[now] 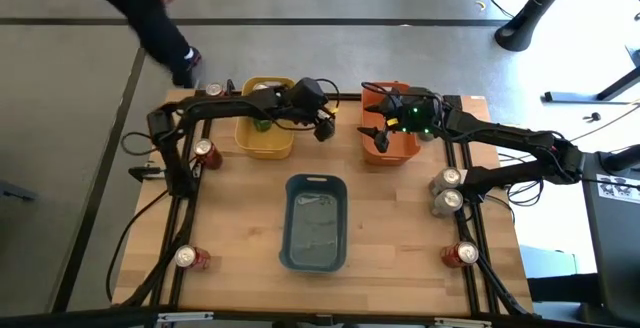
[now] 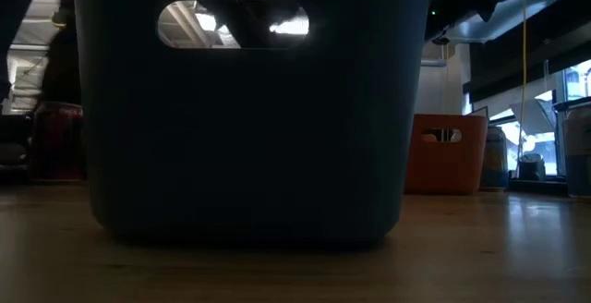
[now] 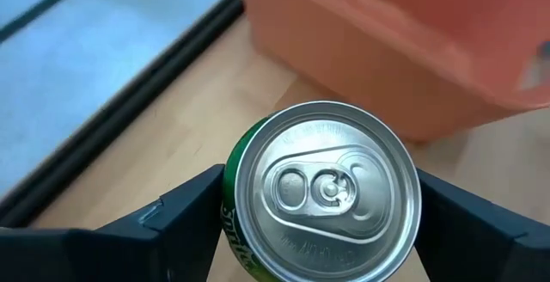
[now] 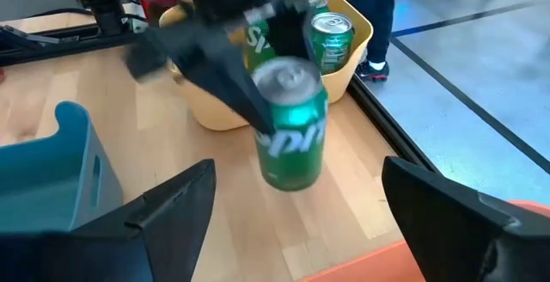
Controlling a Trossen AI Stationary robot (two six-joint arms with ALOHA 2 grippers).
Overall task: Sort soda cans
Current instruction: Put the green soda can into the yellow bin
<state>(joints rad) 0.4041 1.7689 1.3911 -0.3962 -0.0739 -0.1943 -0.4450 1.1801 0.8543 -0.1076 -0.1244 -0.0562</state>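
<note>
Overhead view straight down; low view level behind blue bin; wrist views close, sharing green can.

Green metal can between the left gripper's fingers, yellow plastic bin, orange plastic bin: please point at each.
green metal can (image 3: 326,192), left wrist view, silver top
yellow plastic bin (image 4: 354,26), right wrist view, rim
orange plastic bin (image 2: 445,160), low view, front wall

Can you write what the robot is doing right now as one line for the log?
left gripper: shut on green metal soda can, between yellow plastic bin and orange plastic bin | right gripper: open, empty, over orange plastic bin
</note>
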